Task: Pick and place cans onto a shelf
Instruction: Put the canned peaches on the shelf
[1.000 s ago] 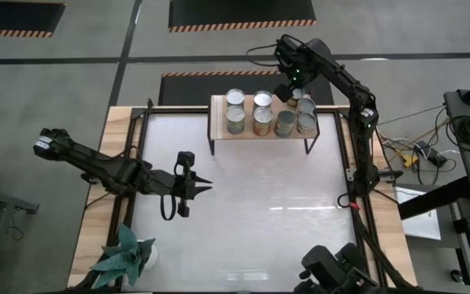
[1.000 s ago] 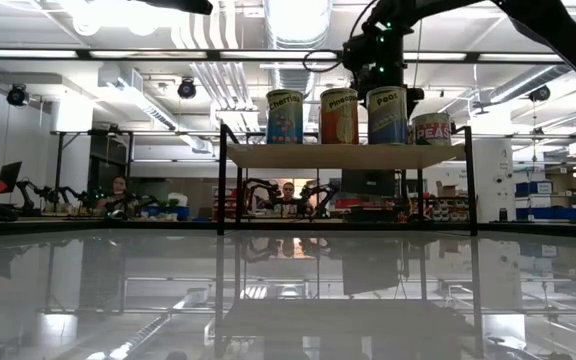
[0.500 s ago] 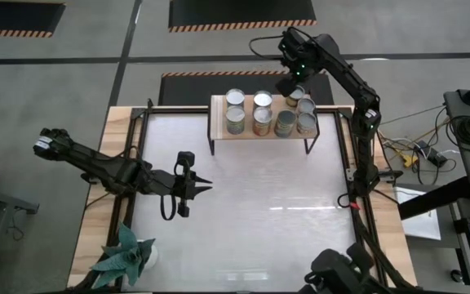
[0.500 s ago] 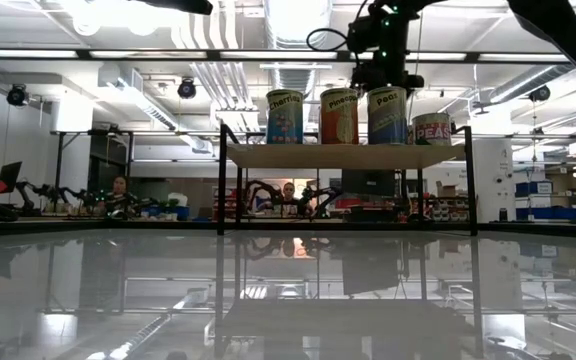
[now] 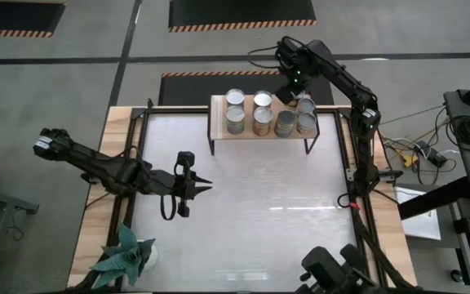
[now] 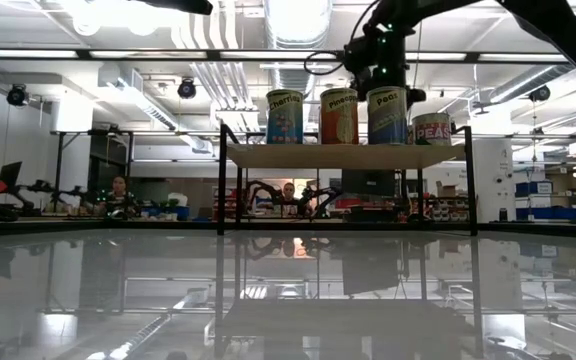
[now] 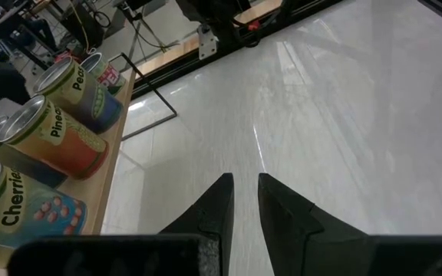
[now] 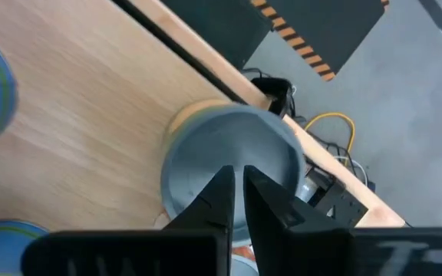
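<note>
Room: workshop hall with ceiling pipes, strip lights and seated people far behind the bench, seen in the low view.
Bench: large white tabletop with wooden edges (image 5: 243,196), glossy.
Shelf: low rectangular light-wood board on thin black metal legs (image 5: 261,133), at the 12 o'clock edge of the bench; the small cylindrical tin cans with silvery tops (image 5: 254,113) stand on it in two rows, close together.
Cans, low view: front row reads Cherries, Pineapple, Peas (image 6: 386,115), with a shorter Peas can at the 3 o'clock end.
Right tool (image 5: 292,88): above the far 3 o'clock corner of the shelf, fingers (image 8: 219,201) clenched together with nothing between them, pointing down at the grey metal top of one can (image 8: 229,157) just beneath.
Left tool (image 5: 202,187): well apart from the shelf, high over the bench at the 9 o'clock side, fingers (image 7: 217,211) pressed nearly together, grasping nothing.
Plant: teal spiky plant (image 5: 125,255) at the 7 o'clock corner of the bench.
</note>
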